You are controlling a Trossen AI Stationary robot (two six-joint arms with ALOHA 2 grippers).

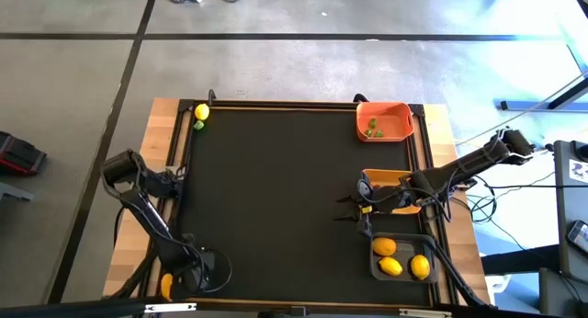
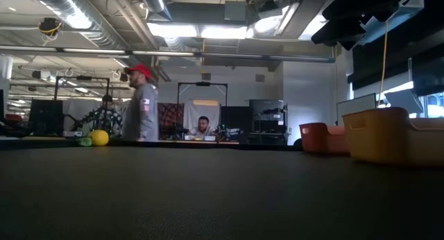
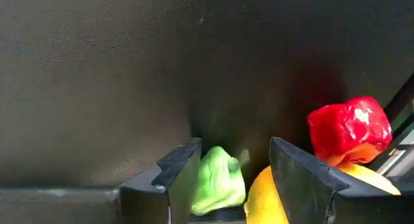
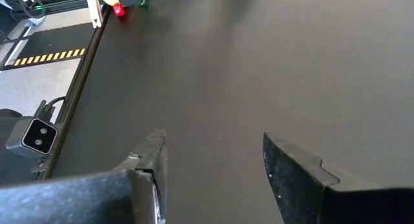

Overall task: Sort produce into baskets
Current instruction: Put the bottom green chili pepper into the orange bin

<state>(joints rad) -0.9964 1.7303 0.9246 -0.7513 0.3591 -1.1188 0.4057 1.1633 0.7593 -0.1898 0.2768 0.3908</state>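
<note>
Left wrist view: open left gripper (image 3: 233, 179) beside green piece (image 3: 218, 179), lemon (image 3: 266, 199), red piece (image 3: 349, 128).

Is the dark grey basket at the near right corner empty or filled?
Filled in part: the dark grey basket holds three yellow lemons, seen from above, with floor still bare.

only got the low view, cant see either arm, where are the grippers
Observer: The right gripper hovers over the mat beside the yellow basket, open, with nothing between its fingers.
Operator: and the left one
Observer: The left gripper is at the table's near left corner, fingers open either side of a green piece, with a lemon and a red piece beside it.
Operator: any lemons sorted
Observer: Three lemons lie in the dark basket.
</note>
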